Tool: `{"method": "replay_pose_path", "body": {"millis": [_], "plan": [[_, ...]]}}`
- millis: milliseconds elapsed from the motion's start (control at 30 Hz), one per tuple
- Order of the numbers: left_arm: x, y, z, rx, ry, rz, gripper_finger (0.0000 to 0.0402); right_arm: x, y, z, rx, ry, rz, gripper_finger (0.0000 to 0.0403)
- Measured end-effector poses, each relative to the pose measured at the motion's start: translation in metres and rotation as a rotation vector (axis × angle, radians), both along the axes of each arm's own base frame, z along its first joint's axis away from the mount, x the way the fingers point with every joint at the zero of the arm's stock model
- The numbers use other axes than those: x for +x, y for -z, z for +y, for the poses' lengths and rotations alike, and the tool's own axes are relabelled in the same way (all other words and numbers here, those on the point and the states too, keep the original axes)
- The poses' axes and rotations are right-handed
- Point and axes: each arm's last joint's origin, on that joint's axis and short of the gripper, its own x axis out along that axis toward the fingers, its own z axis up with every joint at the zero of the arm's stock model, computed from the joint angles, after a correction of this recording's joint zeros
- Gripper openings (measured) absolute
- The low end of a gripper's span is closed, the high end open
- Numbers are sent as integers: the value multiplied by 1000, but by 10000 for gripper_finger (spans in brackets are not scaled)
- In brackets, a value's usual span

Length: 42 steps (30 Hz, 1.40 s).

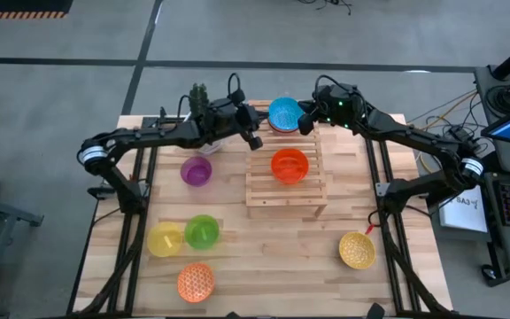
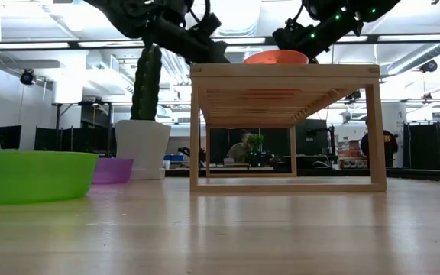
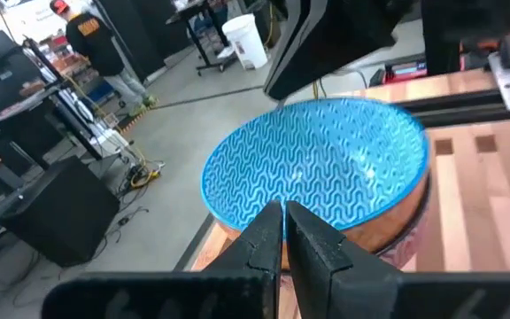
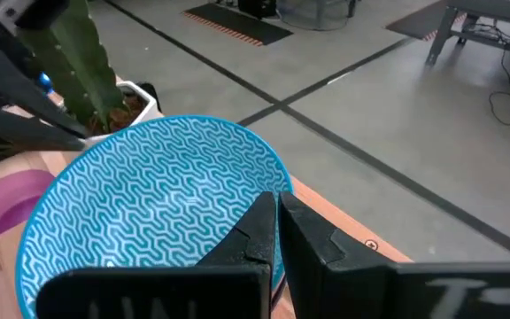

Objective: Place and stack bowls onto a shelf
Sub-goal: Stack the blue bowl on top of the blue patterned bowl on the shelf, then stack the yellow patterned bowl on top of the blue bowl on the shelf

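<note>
The blue-white patterned bowl [image 1: 283, 113] [image 3: 317, 164] [image 4: 149, 204] is at the far end of the slatted wooden shelf [image 1: 301, 197] [image 2: 285, 76]. Its underside is hidden. A red-orange bowl [image 1: 289, 166] [image 2: 276, 56] rests on the middle of the shelf top. My right gripper [image 1: 306, 120] [image 4: 277, 206] is shut at the patterned bowl's right rim. My left gripper [image 1: 256, 140] [image 3: 283, 213] is shut, at the bowl's left rim. The purple bowl [image 1: 196, 171] stands on the table left of the shelf. My right gripper pinches the patterned bowl's rim [image 4: 283, 177] on its right side, one finger [image 4: 251, 232] over the inside and the other outside. The fingers come slanting down from the table's right far side. The bowl sits open side up over the shelf's far end.
A cactus in a white pot [image 1: 200, 96] [image 2: 142, 149] stands at the far left, behind my left arm. Yellow [image 1: 165, 239], green [image 1: 202, 231] [image 2: 29, 176] and orange lattice [image 1: 196, 282] bowls sit near left; a yellow lattice bowl [image 1: 357, 250] sits near right. People stand in the room beyond.
</note>
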Motion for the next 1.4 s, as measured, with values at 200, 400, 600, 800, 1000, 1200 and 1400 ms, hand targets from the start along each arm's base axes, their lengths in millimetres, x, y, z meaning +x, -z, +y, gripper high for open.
{"method": "replay_pose_path", "body": {"millis": [200,400,600,800,1000,1200,1400], "plan": [[-1,2,8,-12,-19,11,0,0,0,0,-3,5,2,9],[-1,2,8,-15,-21,8,0,0,0,0,-3,5,2,9],[-1,1,8,-14,-21,6,0,0,0,0,-5,5,2,9],[-1,1,8,-14,-22,6,0,0,-1,0,-9,5,-4,9],[-2,0,8,-13,-25,6,0,-1,-3,0,-11,6,-6,9],[-21,-25,-4,-30,-20,1,0,-12,-20,15,-23,-3,-74,9],[-52,-47,-37,-133,72,46,0,-28,-40,55,72,-118,-155,9]]}}
